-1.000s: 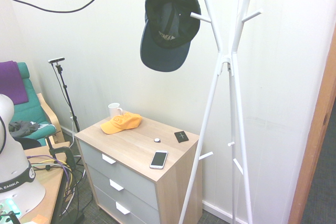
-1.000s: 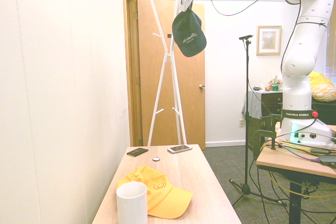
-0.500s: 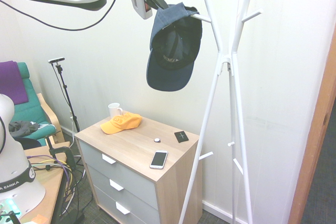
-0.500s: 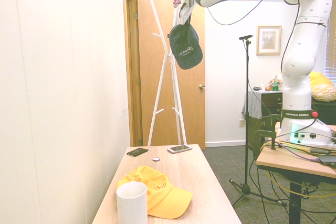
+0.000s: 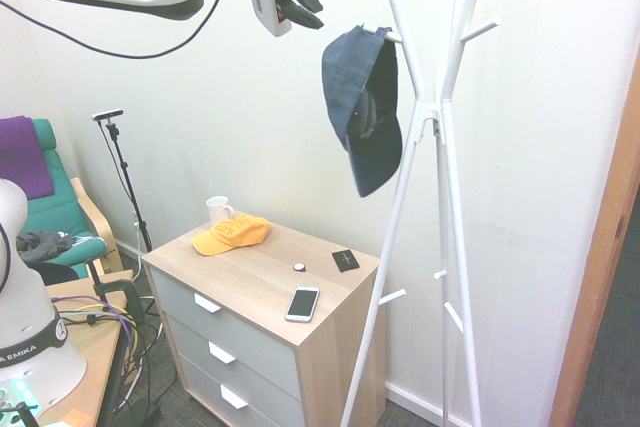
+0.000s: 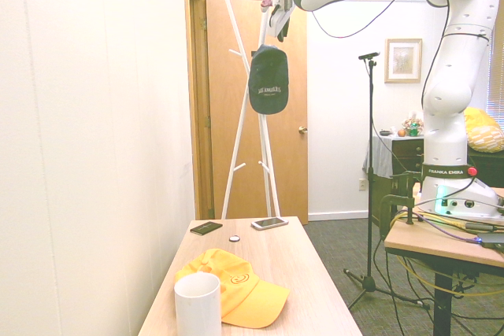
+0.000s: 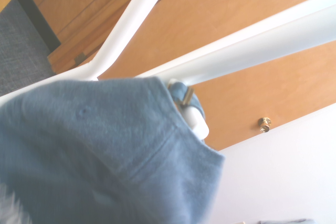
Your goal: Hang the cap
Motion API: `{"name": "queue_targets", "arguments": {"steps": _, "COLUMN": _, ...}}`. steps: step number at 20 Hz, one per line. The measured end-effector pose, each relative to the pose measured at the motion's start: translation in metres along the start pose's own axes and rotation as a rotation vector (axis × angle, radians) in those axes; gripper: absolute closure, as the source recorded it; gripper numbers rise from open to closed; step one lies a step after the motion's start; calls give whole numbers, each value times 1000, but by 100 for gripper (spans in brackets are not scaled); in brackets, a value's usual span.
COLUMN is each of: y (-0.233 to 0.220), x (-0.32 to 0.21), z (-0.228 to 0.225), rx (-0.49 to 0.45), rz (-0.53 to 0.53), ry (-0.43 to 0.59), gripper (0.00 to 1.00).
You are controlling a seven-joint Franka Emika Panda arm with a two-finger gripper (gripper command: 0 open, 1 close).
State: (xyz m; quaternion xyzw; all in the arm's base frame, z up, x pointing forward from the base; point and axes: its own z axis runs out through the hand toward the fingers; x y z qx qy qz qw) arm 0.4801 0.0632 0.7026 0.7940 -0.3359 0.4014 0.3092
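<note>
The dark navy cap (image 5: 365, 107) hangs by its back strap on a short peg (image 7: 191, 114) of the white coat stand (image 5: 436, 147), brim pointing down. In the second exterior view the cap (image 6: 268, 80) shows its light lettering as it dangles beside the stand (image 6: 253, 108). My gripper (image 5: 318, 15) is up high, just left of the peg, open, with nothing between its fingers and a gap to the cap. The second exterior view has the gripper (image 6: 277, 27) just above the cap. The lower left of the wrist view is filled with blue cap (image 7: 94, 150) fabric.
Below stands a wooden dresser (image 5: 330, 332) carrying an orange cap (image 5: 232, 234), a white mug (image 5: 218, 209), a phone (image 5: 303, 303) and a small black card (image 5: 346, 260). A wooden door (image 6: 287, 139) is behind the stand. A green chair (image 5: 50, 202) sits at the left.
The gripper has opened and let go of the cap, which now swings from the peg on its own, turned edge-on. The gripper stays beside the peg.
</note>
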Motion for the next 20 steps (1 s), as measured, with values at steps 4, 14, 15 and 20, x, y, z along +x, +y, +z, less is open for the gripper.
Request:
{"name": "queue_targets", "arguments": {"steps": 4, "y": 2, "x": -5, "z": 1, "rx": 3, "rz": -2, "ry": -8, "gripper": 0}}
{"name": "queue_targets", "arguments": {"steps": 14, "y": 2, "x": -36, "z": -15, "rx": 226, "rz": 17, "ry": -521, "gripper": 0}}
{"name": "queue_targets", "arguments": {"steps": 15, "y": 2, "x": -39, "z": -16, "rx": 247, "rz": 16, "ry": -578, "gripper": 0}}
{"name": "queue_targets", "arguments": {"steps": 20, "y": 7, "x": -48, "z": -16, "rx": 317, "rz": 9, "ry": -864, "gripper": 0}}
